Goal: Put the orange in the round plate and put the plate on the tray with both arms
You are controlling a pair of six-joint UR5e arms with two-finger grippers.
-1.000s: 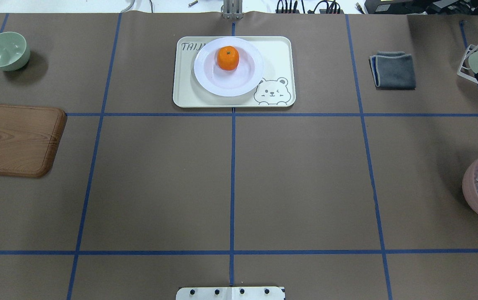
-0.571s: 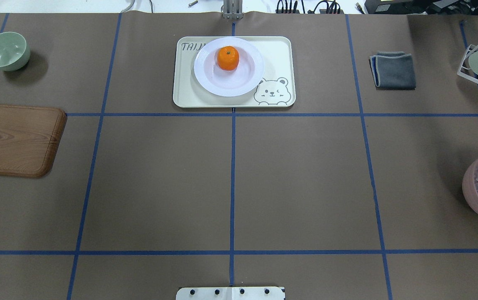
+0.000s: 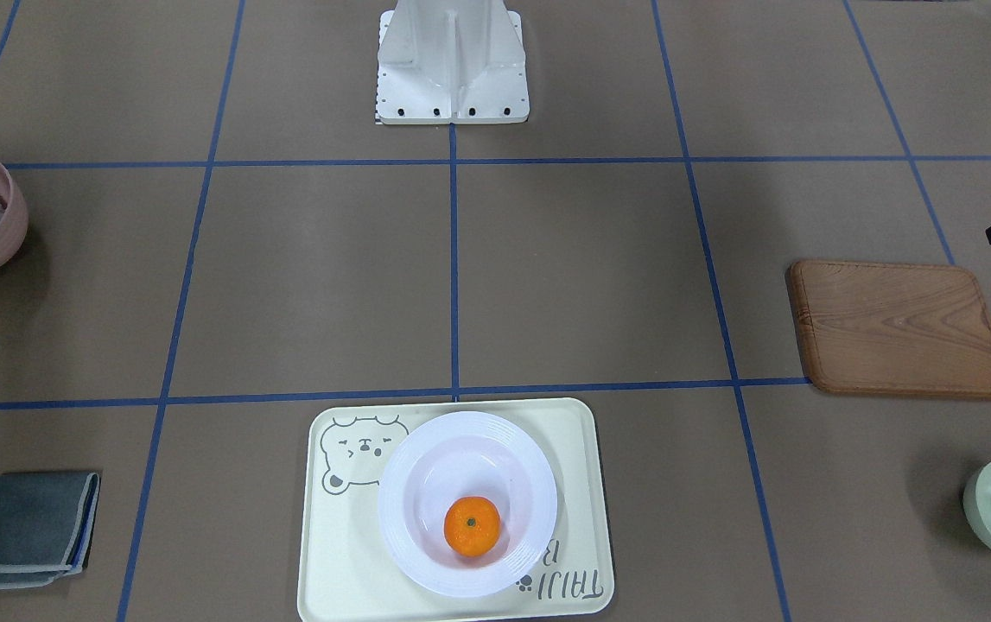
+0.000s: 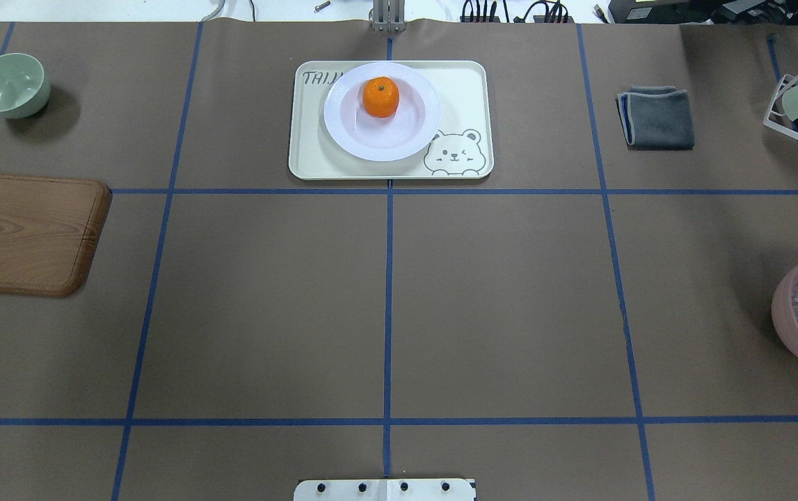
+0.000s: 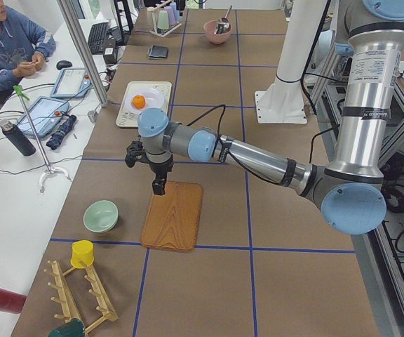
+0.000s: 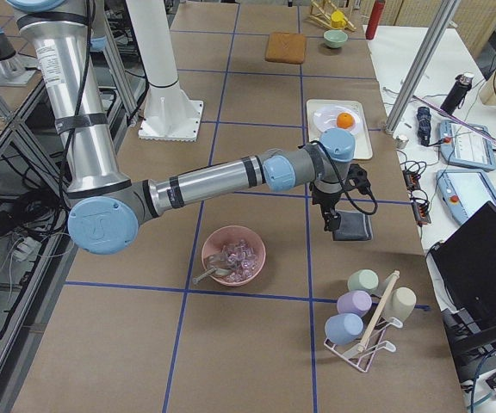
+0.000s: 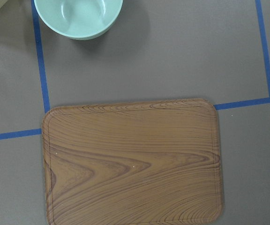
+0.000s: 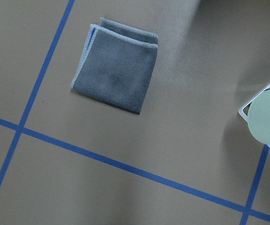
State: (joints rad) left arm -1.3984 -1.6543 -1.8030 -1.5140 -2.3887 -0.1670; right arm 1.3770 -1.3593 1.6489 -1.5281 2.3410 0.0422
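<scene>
The task looks finished. The orange point(image 4: 380, 97) sits in the well of the plate point(image 4: 385, 153), toward 12 o'clock in the overhead view. The plate rests on the tray point(image 4: 468, 90), with the bear drawing at its 4 o'clock. The tray lies at 12 o'clock on the surface point(image 4: 510, 313). Neither arm touches them: the left end effector point(image 5: 158, 185) hangs over the board point(image 5: 177, 221), well apart at the tray's 8 o'clock, and the right end effector point(image 6: 328, 225) hangs by the cloth point(image 6: 356, 229) at 3 o'clock. Both are released. Nothing seems left to do.
</scene>
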